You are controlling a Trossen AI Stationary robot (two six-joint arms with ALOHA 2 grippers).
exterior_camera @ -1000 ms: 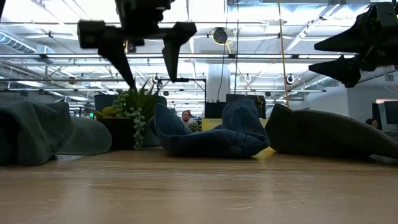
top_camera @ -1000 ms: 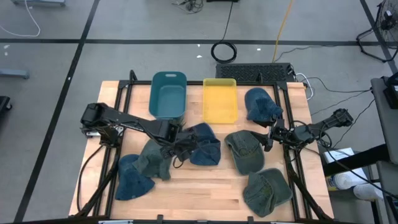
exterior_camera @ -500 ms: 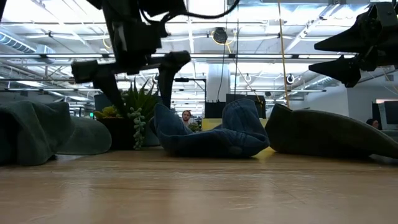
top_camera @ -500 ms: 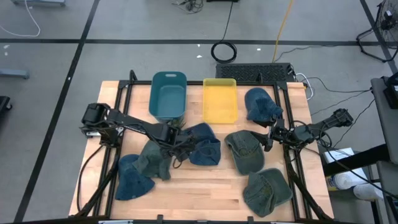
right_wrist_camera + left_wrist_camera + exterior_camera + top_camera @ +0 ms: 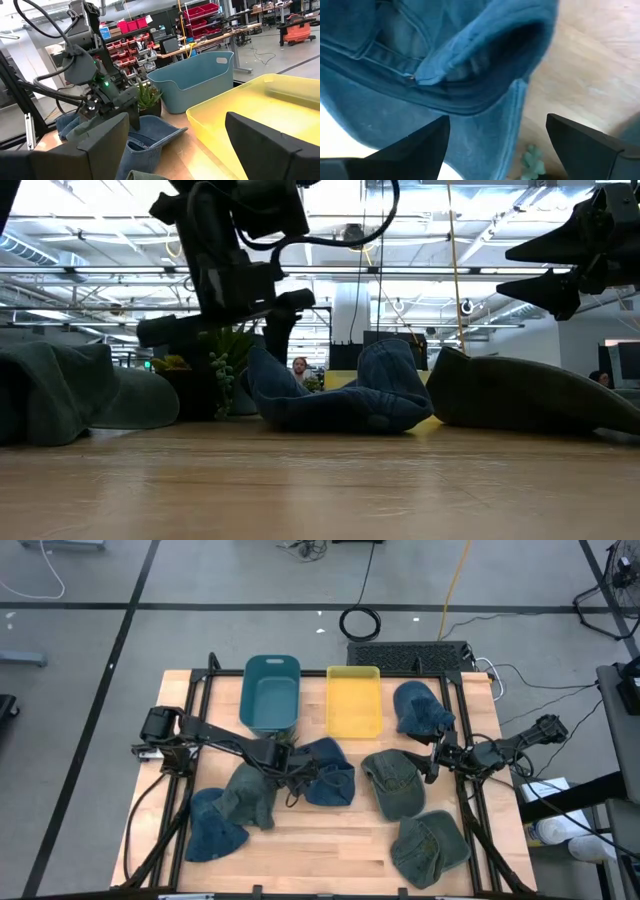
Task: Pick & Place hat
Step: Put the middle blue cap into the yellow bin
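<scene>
Fingers [image 5: 430, 145] of left gripper [image 5: 291, 784] spread — over blue hat [image 5: 328, 772].

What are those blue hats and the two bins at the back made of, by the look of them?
The blue hat under the left gripper looks like washed denim: soft folds, stitched seams and a faded matte surface in the left wrist view. The teal bin and yellow bin look like moulded plastic: smooth, rigid walls with rounded rims, the yellow one slightly translucent.

no readable text, labels or signs
</scene>
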